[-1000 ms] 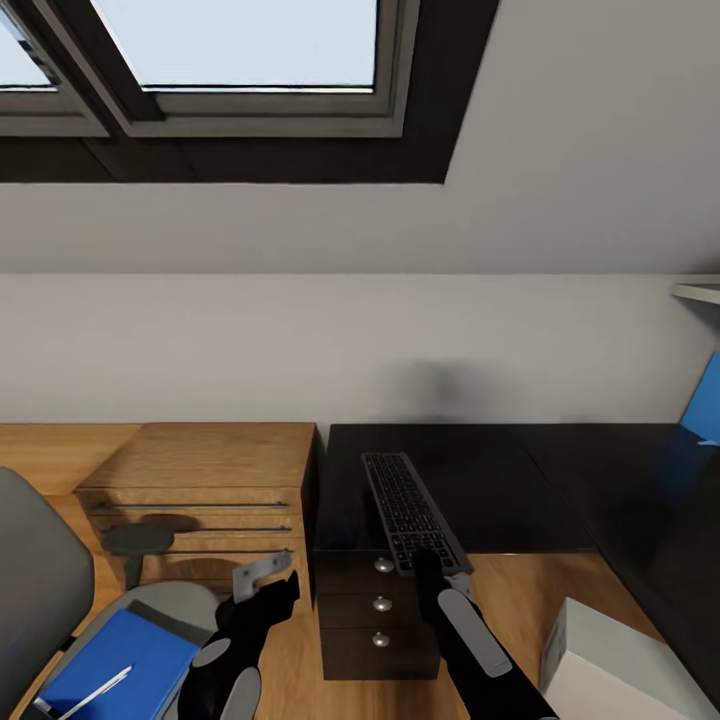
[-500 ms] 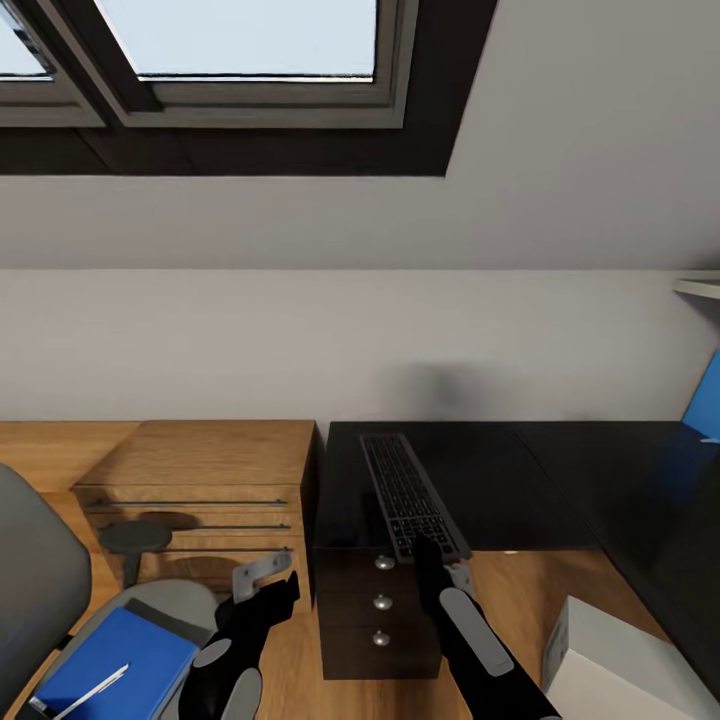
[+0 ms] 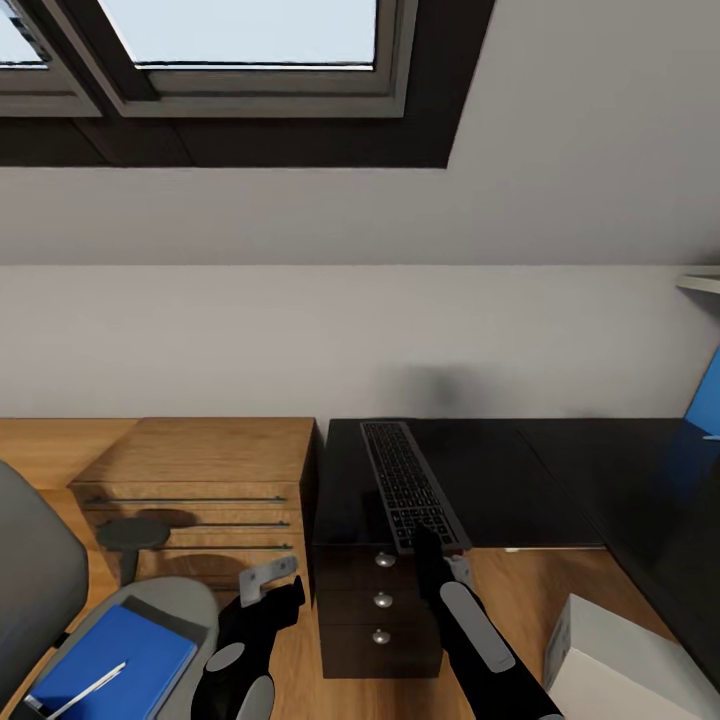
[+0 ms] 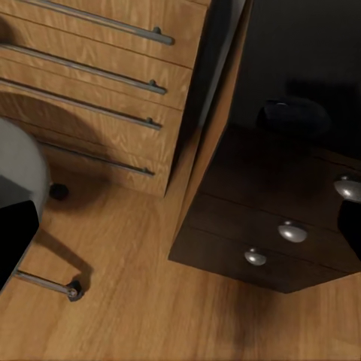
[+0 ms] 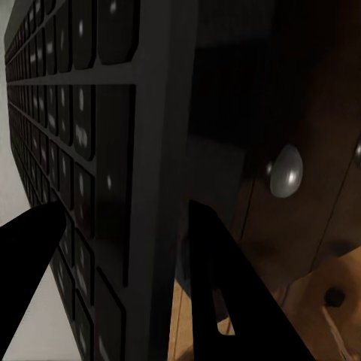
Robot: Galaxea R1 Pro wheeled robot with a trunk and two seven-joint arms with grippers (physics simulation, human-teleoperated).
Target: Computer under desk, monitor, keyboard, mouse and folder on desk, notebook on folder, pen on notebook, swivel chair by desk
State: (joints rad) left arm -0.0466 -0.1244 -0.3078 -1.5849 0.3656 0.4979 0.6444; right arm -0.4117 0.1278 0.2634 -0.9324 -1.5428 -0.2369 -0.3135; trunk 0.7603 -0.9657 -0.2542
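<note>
Two fingers of the right gripper [image 3: 437, 545] clamp the keyboard's [image 3: 404, 483] near end, the board stretching ahead over the desk [image 3: 500, 480]; left gripper [image 3: 268, 582] hangs parted beside.

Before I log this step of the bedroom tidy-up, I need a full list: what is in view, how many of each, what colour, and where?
keyboard: one, black, in the air above the desk near its front edge, right gripper clamped on its near end.
desk: one, black, against the wall, three silver-knobbed drawers below.
wooden dresser: one, light wood, left of the desk.
swivel chair: one, grey, on the floor at lower left.
folder: one, blue, on the chair seat.
pen: one, white, lying on the blue stack.
white box: one, on the floor at lower right.
window: dark frame, above.
left gripper: black fingers, near the chair.
right gripper: black.
</note>
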